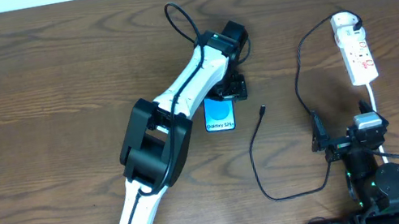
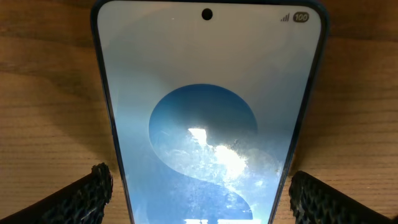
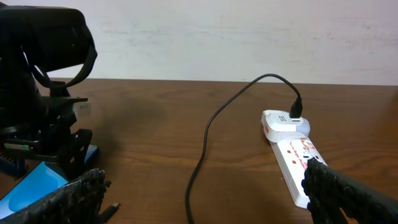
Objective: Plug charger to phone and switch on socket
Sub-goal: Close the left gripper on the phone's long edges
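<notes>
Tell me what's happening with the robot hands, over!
Left hand open, straddling phone. Right hand open, empty. Charger not in phone, tip lying beside it, other end at socket.

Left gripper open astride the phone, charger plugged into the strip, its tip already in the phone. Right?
No. The charger tip lies loose on the table, right of the phone, not in it; the overhead view shows this. Rest holds: left gripper open astride it, strip end plugged.
</notes>
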